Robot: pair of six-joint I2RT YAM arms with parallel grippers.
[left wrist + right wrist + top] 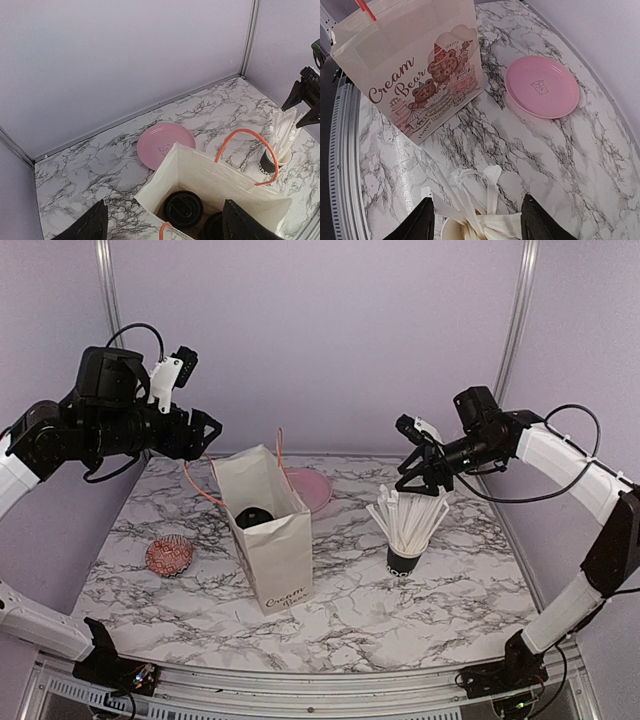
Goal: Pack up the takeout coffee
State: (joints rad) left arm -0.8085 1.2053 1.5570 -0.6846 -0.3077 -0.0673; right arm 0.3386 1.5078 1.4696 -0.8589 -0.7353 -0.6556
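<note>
A white paper bag (272, 550) with orange handles stands open at the centre of the marble table (450, 610) in the top view. One takeout coffee (252, 516) shows as a round black lid deep inside it. The left wrist view, looking down into the bag's mouth, reveals what the top view hides: a second cup (212, 227) just beside the first, cut off at the frame's bottom edge. The left gripper (205, 430) hangs at upper left, above and left of the bag, jaws spread wide and grasping nothing. At right of the frame the right gripper (418, 475) hovers just over a black cup of white straws (408, 558), jaws parted and empty; its own wrist view shows the straws fanning below and between its fingers (422, 222). Only that view shows the teddy bears printed on the bag's broad face. A pink plate (312, 490) lies behind the bag. A round red patterned object (169, 555) at left appears in the top view alone.
</note>
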